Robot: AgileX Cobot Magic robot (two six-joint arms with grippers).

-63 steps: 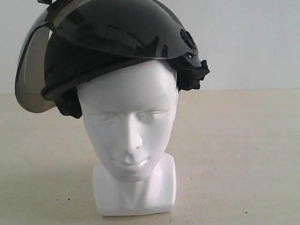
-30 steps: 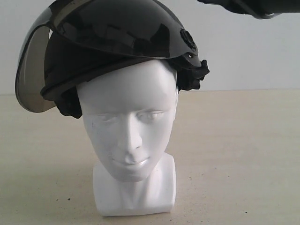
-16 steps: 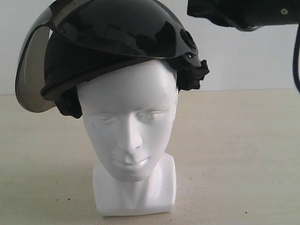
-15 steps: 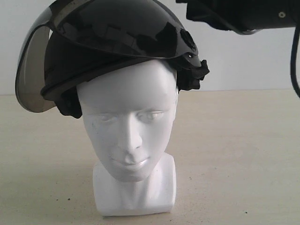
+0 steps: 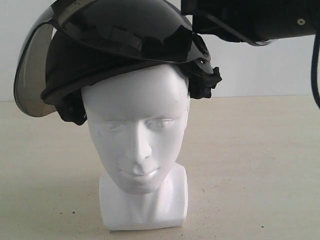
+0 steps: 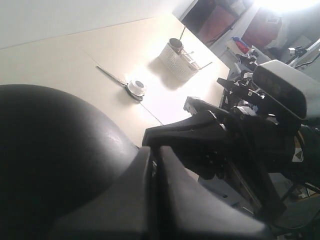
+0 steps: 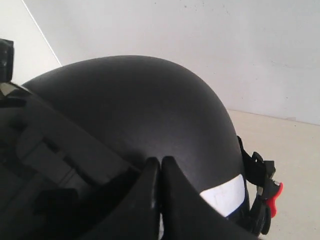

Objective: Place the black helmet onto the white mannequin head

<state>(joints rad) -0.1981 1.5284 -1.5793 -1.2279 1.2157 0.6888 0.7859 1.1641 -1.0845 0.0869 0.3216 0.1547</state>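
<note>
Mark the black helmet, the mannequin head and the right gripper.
black helmet [image 5: 100, 60], exterior view, shell below the raised visor.
white mannequin head [image 5: 136, 132], exterior view, bridge of nose.
right gripper [image 7: 160, 164], right wrist view, closed fingertips.

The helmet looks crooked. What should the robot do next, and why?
Probably press the right gripper gently down on the helmet at its high side. The helmet sits tilted on the head, higher on the exterior view's right, and the shut gripper seems to touch it there.

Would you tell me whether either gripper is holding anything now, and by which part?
Nothing looks held: the left gripper and the right gripper are both shut with nothing between, the right one's tips seemingly just touching the shell of the helmet.
</note>
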